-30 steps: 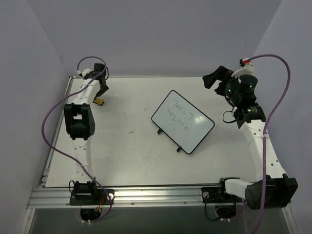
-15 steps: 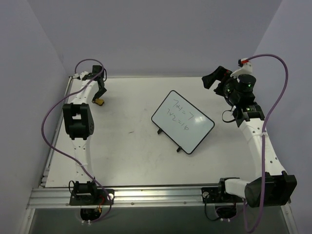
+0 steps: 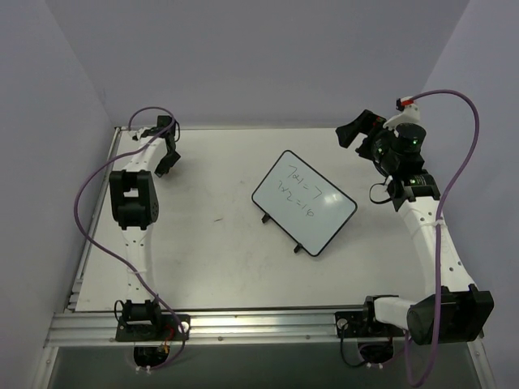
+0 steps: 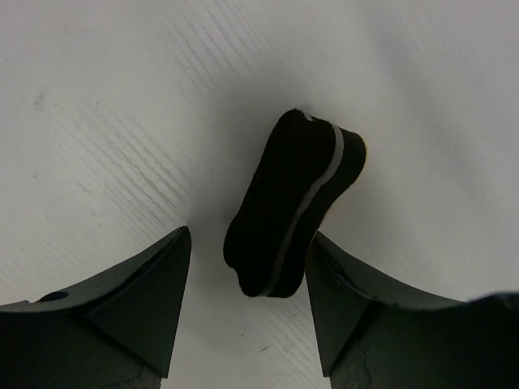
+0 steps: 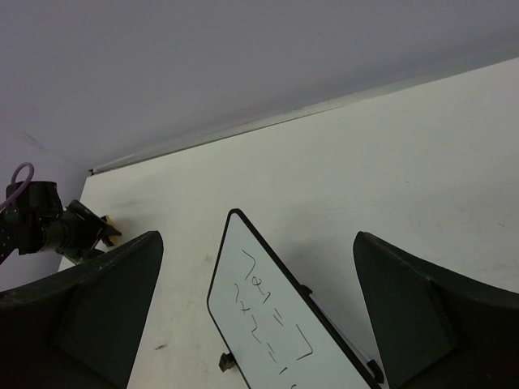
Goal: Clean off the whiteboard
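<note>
Black eraser (image 4: 292,203) with a white stripe sits on the bench (image 3: 211,259), well off to the whiteboard's (image 3: 304,202) far left. The left claw (image 4: 247,243) is spread open, straddling it. The right claw (image 3: 357,130) hangs open just off the whiteboard's far-right. The whiteboard is propped up at a slant, long axis diagonal from far-left to near-right, clips on the near-left edge. It has two handwritten sums; the top looks like "7+1=7", the second isn't readable.

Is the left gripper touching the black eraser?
Cannot tell. In the left wrist view the eraser lies between the left gripper's open fingers: table shows beside one finger, but the other's edge meets the eraser's outline.
</note>
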You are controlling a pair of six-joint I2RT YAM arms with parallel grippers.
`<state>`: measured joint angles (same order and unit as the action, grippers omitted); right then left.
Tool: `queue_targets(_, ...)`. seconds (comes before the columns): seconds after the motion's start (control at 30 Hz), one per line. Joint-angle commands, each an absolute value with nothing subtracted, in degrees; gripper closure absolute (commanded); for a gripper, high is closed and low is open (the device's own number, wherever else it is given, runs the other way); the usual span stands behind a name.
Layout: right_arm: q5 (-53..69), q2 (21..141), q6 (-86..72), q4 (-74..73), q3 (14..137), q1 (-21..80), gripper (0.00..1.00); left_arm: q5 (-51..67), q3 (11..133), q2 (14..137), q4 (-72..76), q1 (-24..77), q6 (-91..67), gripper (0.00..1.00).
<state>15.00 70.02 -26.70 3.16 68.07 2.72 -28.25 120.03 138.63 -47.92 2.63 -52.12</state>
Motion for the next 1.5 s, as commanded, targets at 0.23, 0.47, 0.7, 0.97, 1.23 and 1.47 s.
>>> queue_targets(0.23,15.29,69.26,-25.58,4.39,68.64,3.16,0.0,-27.6,124.19,139.83,-49.31,2.11,-53.09,0.35)
queue_targets(0.47,15.21,69.43,-25.4,4.39,68.29,3.16,0.0,-29.35,121.91,136.15,-49.22,2.11,-51.59,0.33)
queue_targets(0.7,15.2,69.26,-25.4,4.31,68.38,3.25,0.0,-29.01,117.77,132.89,-47.46,0.44,-51.33,0.3)
queue_targets(0.97,15.2,69.52,-25.58,4.66,68.29,3.25,0.0,-27.78,125.5,136.57,-50.71,-1.48,-51.85,0.3)
queue_targets(1.23,15.21,69.79,-25.49,4.92,68.29,3.25,0.0,-27.33,129.28,138.16,-51.94,-2.02,-52.56,0.3)
queue_targets(1.47,15.21,69.61,-25.4,4.83,68.29,3.16,0.0,-27.51,131.92,140.45,-54.67,-2.2,-53.96,0.3)
